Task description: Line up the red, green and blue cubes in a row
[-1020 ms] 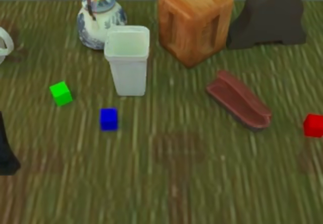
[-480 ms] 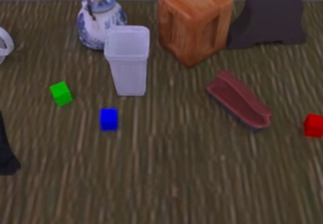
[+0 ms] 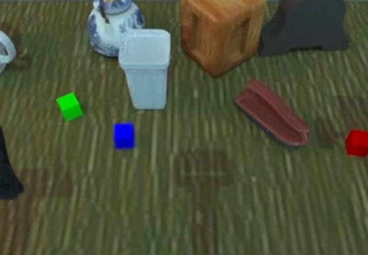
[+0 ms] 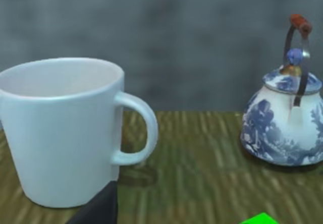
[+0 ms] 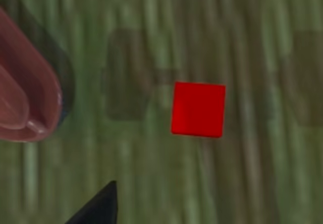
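Found the red cube (image 3: pixel 356 142) alone at the right edge of the top view, on the worktop (image 3: pixel 190 209), well apart from the green cube (image 3: pixel 69 106) at centre-left and the blue cube (image 3: pixel 123 135) just lower right of that. Saw only a dark sliver of the right tool (image 5: pixel 96 209) in the right wrist view, over the red cube; could not tell how far open, and saw nothing held. Same for the left tool (image 4: pixel 98 209), idle near a white mug (image 4: pixel 60 128) at the left.

Judged the main risk an off-centre descent, skidding the red cube further right. Judged a low carry leftward likely to clip the maroon brush (image 3: pixel 271 114) near it.

Noted a white bin (image 3: pixel 145 71), teapot (image 3: pixel 114 22) and wooden box (image 3: pixel 221 22) across the upper frame, the bin crowding any row near green and blue.
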You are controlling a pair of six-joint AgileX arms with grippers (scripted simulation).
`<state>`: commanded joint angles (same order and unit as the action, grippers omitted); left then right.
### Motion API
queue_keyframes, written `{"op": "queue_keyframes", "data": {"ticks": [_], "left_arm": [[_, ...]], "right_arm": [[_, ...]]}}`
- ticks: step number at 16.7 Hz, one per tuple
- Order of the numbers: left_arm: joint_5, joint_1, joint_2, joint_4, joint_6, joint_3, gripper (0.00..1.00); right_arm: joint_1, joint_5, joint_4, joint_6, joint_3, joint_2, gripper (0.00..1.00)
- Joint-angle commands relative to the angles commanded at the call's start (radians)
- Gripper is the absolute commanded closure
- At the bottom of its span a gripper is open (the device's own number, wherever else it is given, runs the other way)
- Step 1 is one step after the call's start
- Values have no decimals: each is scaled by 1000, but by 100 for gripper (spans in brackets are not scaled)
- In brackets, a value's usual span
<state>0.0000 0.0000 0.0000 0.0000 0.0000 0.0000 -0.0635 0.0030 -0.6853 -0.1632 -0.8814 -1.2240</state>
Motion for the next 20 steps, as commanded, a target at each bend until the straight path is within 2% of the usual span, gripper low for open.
{"op": "queue_keyframes", "data": {"ticks": [4, 9, 16, 20], "left_arm": [[0, 0, 0, 0, 0, 0, 0], [0, 0, 0, 0, 0, 0, 0], [0, 0, 0, 0, 0, 0, 0], [0, 0, 0, 0, 0, 0, 0]], "right_arm": [[-17, 3, -198, -48, -251, -354, 0], [-30, 0, -352, -92, -481, -628, 0], [-33, -2, -387, -103, -540, -697, 0], [-30, -2, -345, -101, -511, -712, 0]]}}
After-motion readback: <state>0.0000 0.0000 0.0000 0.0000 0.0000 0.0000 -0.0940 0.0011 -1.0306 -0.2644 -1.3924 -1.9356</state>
